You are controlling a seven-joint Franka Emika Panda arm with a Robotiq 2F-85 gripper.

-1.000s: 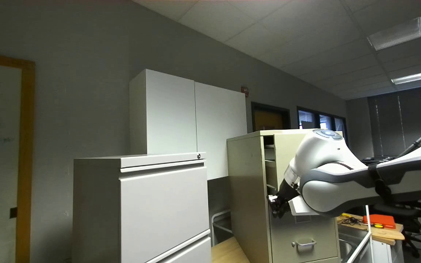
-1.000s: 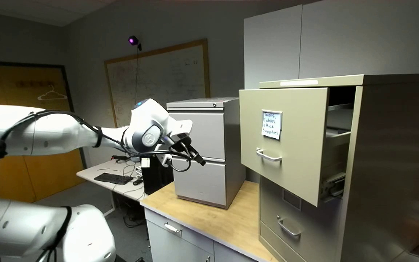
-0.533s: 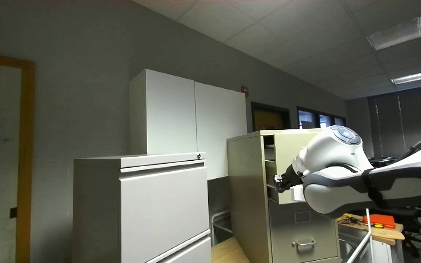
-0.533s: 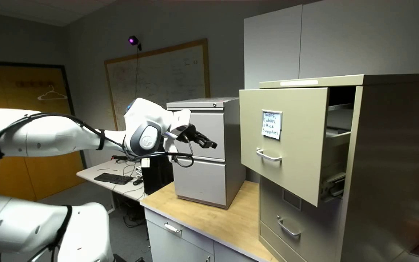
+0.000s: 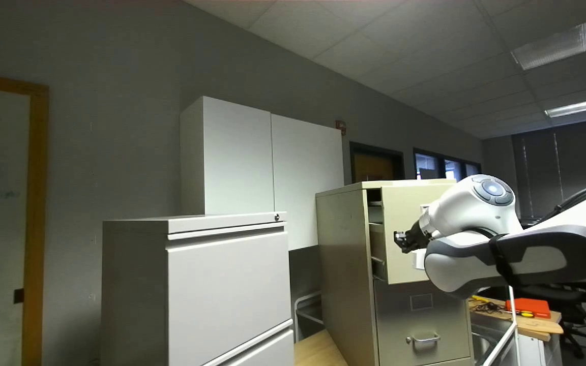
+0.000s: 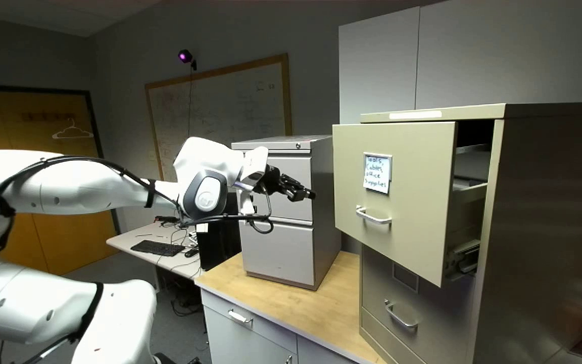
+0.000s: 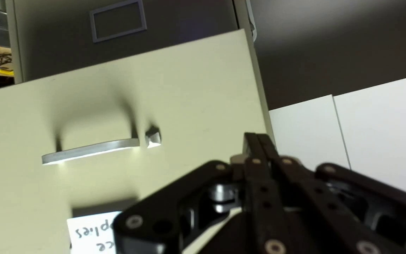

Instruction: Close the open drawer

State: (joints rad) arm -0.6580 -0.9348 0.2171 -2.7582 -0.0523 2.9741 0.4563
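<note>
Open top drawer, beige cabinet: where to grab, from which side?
Probably the middle of its handle, coming head-on to the drawer front: the handle is a crosswise bar standing off that front. Open the shut fingers first, one above, one below.

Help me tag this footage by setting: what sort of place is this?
Most likely an office or lab workroom: the open drawer is labelled "Tools, Cables, Office Supplies", there is a written-on whiteboard, and a desk holds a keyboard.
</note>
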